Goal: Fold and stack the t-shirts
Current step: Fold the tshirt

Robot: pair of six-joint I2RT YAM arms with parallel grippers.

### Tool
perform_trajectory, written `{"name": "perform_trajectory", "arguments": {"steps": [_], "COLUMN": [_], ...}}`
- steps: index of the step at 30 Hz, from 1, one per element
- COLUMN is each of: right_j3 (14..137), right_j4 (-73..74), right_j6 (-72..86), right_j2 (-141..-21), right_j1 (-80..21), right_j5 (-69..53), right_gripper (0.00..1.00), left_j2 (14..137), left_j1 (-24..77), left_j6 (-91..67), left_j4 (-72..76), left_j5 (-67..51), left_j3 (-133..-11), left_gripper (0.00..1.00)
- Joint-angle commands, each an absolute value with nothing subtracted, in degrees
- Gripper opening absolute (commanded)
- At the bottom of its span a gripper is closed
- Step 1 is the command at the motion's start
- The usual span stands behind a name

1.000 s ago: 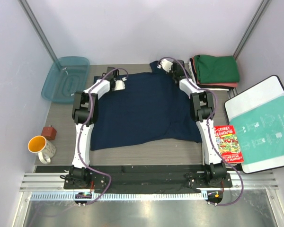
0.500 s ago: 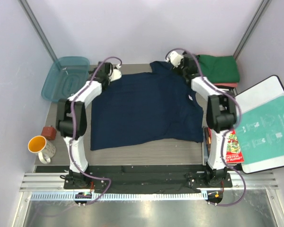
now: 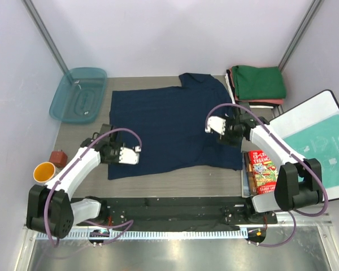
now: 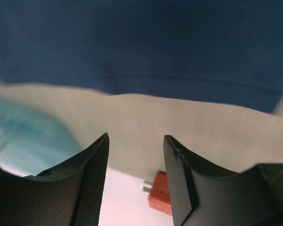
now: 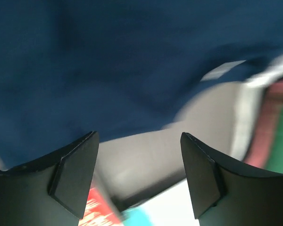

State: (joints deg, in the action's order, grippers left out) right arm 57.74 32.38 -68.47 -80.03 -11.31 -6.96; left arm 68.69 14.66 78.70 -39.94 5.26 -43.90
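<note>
**Left of frame.** A teal tub [image 3: 79,95] sits at the upper left. A mug [image 3: 47,174] and a small red block [image 3: 59,157] sit at the left edge. All three are clear of the cloth and play no part in this step.

**Left gripper** [image 3: 127,155]. It hangs at the lower-left corner of the navy t-shirt [image 3: 169,127]. Its wrist view shows the fingers [image 4: 92,183] moderately parted with the table, the shirt's edge, the teal tub and the red block beyond them, so it holds nothing. Judgement: it is placed to take that corner.

**Centre.** The navy t-shirt lies spread flat on the table [image 3: 175,183], in the middle of the frame, with its collar toward the upper right. It is not yet folded. Judgement: it is laid out flat so that edges and corners can be reached for clean folds.

**Right gripper** [image 3: 214,124]. It is over the right side of the shirt, above the lower-right corner. The jaws are wide and empty in its wrist view. Judgement: it mirrors the left, so both can lift together.

**Right of frame.** A stack of folded shirts [image 3: 259,84], green on top, rests at the upper right, just beside the navy shirt's sleeve. Judgement: it is the pile this shirt will join. A book [image 3: 265,172] and a white board [image 3: 305,116] carrying a teal-printed bag [image 3: 322,149] lie at the right edge.
</note>
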Motion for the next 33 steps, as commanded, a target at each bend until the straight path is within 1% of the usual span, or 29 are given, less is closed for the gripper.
{"name": "perform_trajectory", "arguments": {"steps": [1, 5, 8, 12, 14, 16, 25, 27, 33], "right_j3": [58.80, 61.43, 65.56, 68.81, 70.56, 71.89, 75.14, 74.62, 72.07], "right_j4": [48.33, 51.32, 55.10, 54.76, 53.97, 54.14, 60.37, 62.05, 65.74], "right_j6": [-67.51, -61.71, -58.55, -57.83, -57.13, -56.52, -60.20, -60.90, -63.98], "right_j2": [-79.89, -84.19, -89.63, -95.09, -97.72, -99.92, -101.69, -101.52, -102.21], "right_j1": [-10.20, -7.04, -2.47, 1.23, 1.67, 1.67, 1.67, 1.67, 1.23], "right_j5": [-9.58, -10.10, -13.27, -14.94, -15.38, -15.99, -17.32, -17.14, -16.17], "right_gripper": [0.74, 0.74, 0.75, 0.75, 0.72, 0.68, 0.63, 0.62, 0.61], "left_j2": [63.64, 63.81, 64.68, 65.21, 65.56, 65.74, 66.53, 66.53, 67.15], "left_j1": [14.68, 14.68, 14.76, 14.94, 15.12, 15.90, 16.61, 16.61, 16.70], "left_j6": [86.04, 88.24, 89.47, 90.17, 90.18, 89.56, 87.10, 86.92, 86.84], "left_j4": [-51.40, -57.55, -62.30, -60.83, -59.15, -58.71, -59.15, -59.32, -59.94], "left_j5": [-1.65, -2.02, -2.81, -1.32, -0.71, -0.62, 1.49, 1.41, 2.20], "left_j3": [-43.95, -45.17, -47.02, -45.27, -44.39, -44.47, -45.79, -46.14, -46.32], "left_gripper": [0.51, 0.53, 0.56, 0.57, 0.57, 0.57, 0.57, 0.56, 0.57]}}
